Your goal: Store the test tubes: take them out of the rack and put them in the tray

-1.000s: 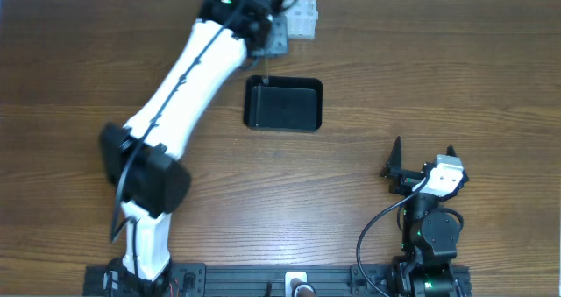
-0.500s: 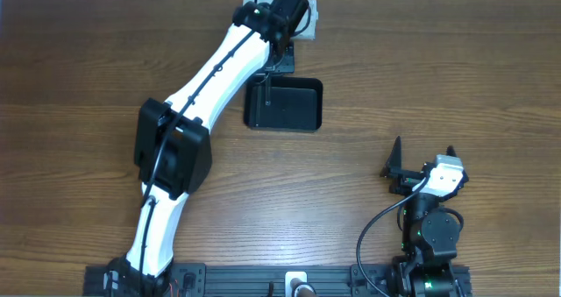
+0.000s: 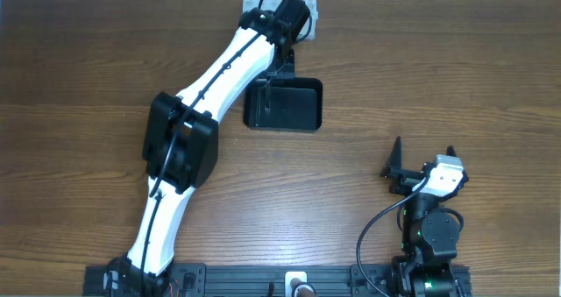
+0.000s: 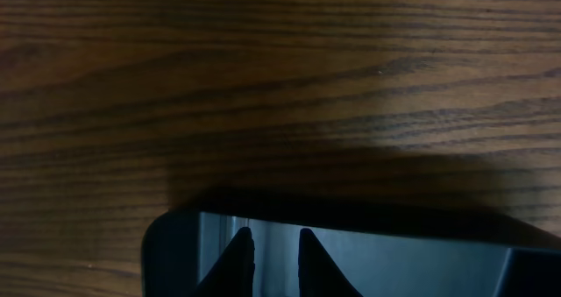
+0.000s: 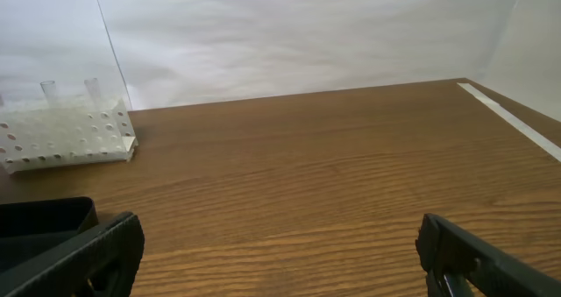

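Note:
The black tray (image 3: 298, 104) lies in the middle of the table, with the white rack (image 3: 310, 21) just behind it, mostly covered by my left arm. My left gripper (image 3: 266, 85) hangs over the tray's left end, and a thin clear test tube (image 3: 263, 100) reaches down from it into the tray. In the left wrist view its fingertips (image 4: 273, 249) stand close together just inside the tray wall (image 4: 403, 258). The right wrist view shows the rack (image 5: 66, 135) with two upright tubes (image 5: 91, 88). My right gripper (image 3: 419, 170) rests open at the front right, holding nothing.
Bare wooden tabletop surrounds the tray on all sides. A pale strip (image 5: 513, 117) runs along the table's far right side. A white wall stands behind the rack in the right wrist view.
My left arm has swung to the right and brought its gripper down from the tray's rear edge into the tray's left end. The right arm has not moved.

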